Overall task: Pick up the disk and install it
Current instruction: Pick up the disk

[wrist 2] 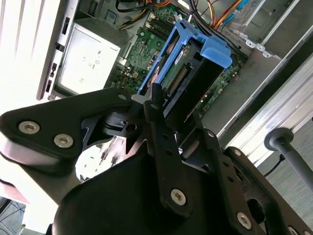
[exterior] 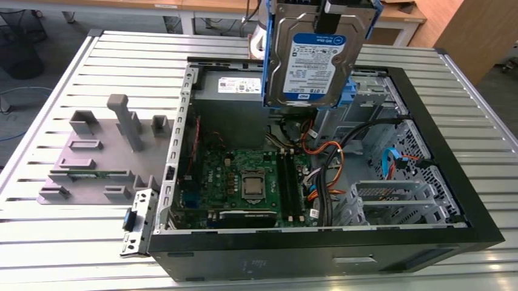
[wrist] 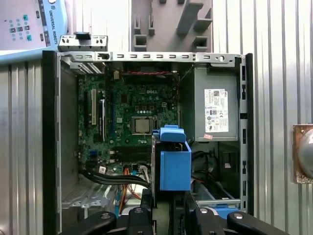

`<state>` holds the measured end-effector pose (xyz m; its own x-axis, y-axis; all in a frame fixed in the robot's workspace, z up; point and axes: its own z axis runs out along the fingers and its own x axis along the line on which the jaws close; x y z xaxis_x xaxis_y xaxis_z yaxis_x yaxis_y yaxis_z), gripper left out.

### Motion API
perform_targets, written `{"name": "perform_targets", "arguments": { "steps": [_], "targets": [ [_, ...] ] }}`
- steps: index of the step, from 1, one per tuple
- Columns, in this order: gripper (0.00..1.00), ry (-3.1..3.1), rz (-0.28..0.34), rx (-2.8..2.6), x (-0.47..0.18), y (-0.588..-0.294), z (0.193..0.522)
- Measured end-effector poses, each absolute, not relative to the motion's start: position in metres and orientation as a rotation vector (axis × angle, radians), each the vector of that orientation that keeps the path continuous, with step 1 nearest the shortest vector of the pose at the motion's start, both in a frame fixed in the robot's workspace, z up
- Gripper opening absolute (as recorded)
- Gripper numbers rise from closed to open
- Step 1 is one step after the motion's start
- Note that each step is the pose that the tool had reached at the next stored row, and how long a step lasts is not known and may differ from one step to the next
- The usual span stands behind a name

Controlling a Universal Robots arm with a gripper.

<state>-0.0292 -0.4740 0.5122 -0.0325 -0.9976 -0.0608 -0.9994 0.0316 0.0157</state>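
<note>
Silver-grey flat rect. disk (exterior: pixel 312 63), blue-edged, clamped in claw (wrist: pixel 167 198)

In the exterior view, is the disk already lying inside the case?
No, the disk hangs upright in the pincer, above the open case and not in it.

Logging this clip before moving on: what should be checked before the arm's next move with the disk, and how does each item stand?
1. Grip: pincer shut on disk: ok.
2. Carrier: blue frame seated around disk: ok.
3. Clearance: disk hangs above the open computer case, clear of it: ok.
4. Path: cables clear of the way down: cannot tell.
5. Slot: free place in the drive cage: cannot tell.
</note>
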Motion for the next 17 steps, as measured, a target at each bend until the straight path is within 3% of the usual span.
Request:
{"name": "perform_targets", "arguments": {
  "steps": [17],
  "targets": [
    [0.35,2.232,0.083,-2.162,-0.029,-0.492,0.51]
  ]
}}
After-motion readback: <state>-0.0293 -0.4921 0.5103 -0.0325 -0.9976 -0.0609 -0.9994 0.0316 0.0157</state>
